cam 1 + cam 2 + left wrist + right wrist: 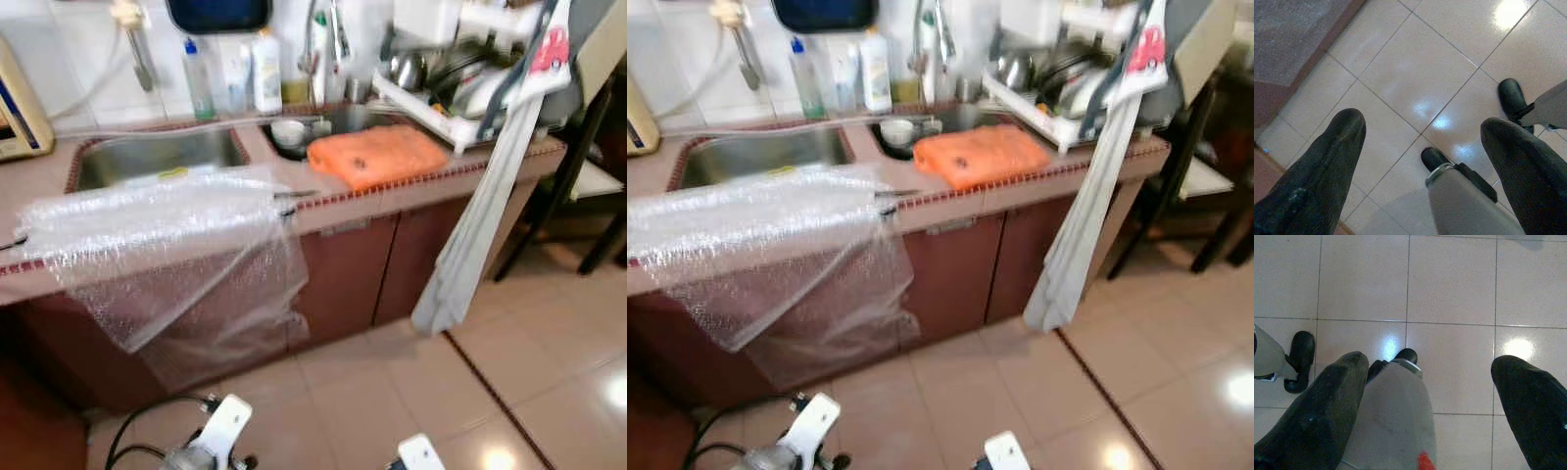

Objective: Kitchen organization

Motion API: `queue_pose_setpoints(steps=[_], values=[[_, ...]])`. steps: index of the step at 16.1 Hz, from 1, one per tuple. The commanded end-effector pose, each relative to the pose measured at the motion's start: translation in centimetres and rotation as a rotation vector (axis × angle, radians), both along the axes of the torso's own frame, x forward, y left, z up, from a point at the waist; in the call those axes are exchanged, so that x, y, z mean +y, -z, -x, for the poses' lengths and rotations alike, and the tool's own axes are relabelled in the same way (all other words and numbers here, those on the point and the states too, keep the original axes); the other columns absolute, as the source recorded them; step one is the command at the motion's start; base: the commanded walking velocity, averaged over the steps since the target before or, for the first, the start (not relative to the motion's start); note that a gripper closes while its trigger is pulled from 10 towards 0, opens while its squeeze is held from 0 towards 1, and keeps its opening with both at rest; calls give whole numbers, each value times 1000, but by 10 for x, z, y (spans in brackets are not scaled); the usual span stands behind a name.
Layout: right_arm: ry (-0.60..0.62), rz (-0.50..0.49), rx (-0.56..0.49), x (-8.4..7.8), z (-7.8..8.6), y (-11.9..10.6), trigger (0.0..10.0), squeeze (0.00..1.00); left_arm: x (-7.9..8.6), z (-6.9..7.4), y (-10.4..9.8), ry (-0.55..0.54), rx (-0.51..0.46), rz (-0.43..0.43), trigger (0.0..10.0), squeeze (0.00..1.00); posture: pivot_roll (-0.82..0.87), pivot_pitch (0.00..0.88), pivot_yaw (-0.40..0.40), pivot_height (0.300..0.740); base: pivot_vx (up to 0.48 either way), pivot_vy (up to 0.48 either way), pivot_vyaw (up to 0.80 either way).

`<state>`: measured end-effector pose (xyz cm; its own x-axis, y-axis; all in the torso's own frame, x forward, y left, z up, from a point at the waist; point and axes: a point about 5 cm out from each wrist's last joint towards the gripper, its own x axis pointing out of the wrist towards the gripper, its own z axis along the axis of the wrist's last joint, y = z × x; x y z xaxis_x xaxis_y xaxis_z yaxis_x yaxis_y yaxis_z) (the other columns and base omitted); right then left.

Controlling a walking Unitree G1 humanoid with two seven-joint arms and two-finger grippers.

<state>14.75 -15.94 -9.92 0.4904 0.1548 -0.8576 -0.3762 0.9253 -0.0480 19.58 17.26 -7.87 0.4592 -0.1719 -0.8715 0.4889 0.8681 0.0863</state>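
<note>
Still approaching: nothing in hand yet.
Both arms hang idle, left gripper (1420, 161) and right gripper (1430, 396) jaws wide over floor tiles. Bubble wrap (167, 235) drapes off the surface (343, 211) beside the orange cloth (377, 155); you'll need to step closer first.

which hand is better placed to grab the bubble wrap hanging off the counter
Left, probably. The bubble wrap drapes over the counter on the robot's left, above the left hand. The right hand hangs open over floor tiles, nearer the hanging cloth.
</note>
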Motion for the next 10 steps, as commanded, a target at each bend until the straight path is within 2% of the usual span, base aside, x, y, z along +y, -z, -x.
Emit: queue_pose_setpoints(steps=[1, 10], values=[[-11, 18, 53, -3, 12, 5, 10000, 0, -2, -1, -1, 20, 3, -3, 10000, 0, -49, 0, 31, 740, 0, -472, 0], [-5, 31, 63, -6, 16, 6, 10000, 0, -2, 4, 2, 47, 23, -22, 10000, 0, -58, 0, 37, 740, 0, -479, 0]])
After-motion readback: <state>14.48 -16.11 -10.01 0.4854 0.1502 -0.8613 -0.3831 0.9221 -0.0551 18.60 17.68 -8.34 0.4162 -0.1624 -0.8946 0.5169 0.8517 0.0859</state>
